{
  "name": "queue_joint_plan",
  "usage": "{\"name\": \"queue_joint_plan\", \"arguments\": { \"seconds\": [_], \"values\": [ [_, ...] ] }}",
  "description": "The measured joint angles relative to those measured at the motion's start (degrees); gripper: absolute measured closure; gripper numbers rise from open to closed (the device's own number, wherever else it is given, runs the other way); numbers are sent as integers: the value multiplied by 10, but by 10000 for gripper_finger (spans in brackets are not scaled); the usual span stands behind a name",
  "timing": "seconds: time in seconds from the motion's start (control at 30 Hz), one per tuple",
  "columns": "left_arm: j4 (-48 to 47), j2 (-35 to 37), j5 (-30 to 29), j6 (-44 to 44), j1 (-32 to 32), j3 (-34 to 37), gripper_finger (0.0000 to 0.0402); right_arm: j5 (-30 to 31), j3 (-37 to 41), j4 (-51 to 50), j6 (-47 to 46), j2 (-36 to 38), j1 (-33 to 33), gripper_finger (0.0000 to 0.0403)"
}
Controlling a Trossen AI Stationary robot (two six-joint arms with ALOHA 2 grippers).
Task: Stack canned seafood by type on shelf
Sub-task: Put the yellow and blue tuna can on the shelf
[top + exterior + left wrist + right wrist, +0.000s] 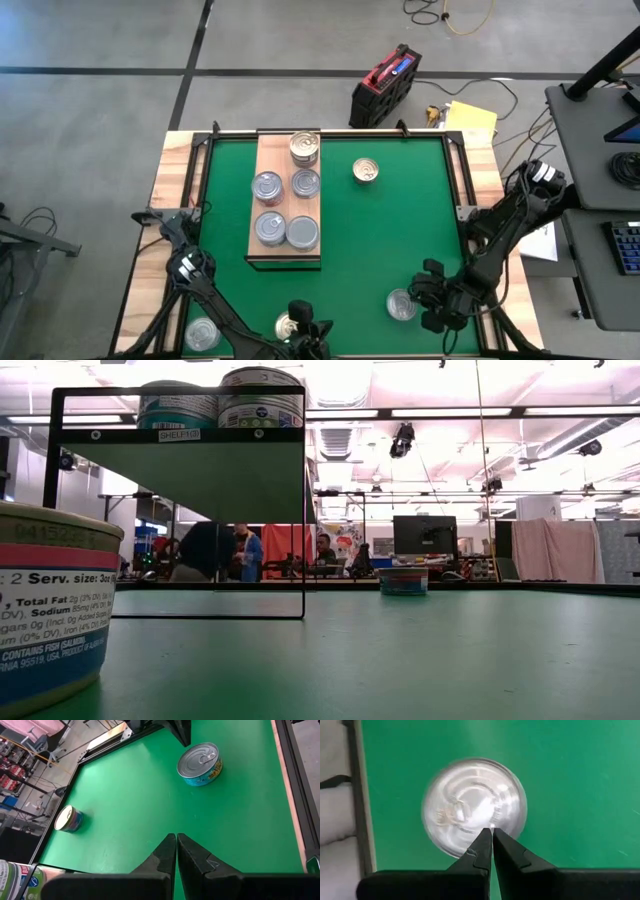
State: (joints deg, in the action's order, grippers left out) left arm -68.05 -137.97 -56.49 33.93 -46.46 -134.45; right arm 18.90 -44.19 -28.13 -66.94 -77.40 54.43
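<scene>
My right tool [492, 836] hangs pinched together over a silver can [474, 806] near the tabletop's [400, 230] near right corner, ready to open. Left tool [176, 845] waits, pinched together too.

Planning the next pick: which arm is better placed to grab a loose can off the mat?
Probably the right: its shut right gripper hangs directly over a silver-lidded can. The shut left gripper has a can only partly beneath it.

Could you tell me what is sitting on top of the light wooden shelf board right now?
On the light wooden shelf board sit five round silver-lidded tins. The far one looks stacked; what lies beneath its lid is hidden.
</scene>
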Motion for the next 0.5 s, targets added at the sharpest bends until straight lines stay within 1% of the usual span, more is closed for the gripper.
{"name": "queue_joint_plan", "arguments": {
  "seconds": [0.1, 0.27, 0.5],
  "values": [
    [0, 0, 0, 0, 0, 0, 402, -1, 0, 4, 3, 0, 0, 394],
    [4, 0, 0, 5, 0, 0, 402, -26, 0, 2, -7, -1, 7, 394],
    [6, 0, 0, 30, -1, -2, 402, -29, 1, 1, -7, -22, 22, 394]
  ]
}}
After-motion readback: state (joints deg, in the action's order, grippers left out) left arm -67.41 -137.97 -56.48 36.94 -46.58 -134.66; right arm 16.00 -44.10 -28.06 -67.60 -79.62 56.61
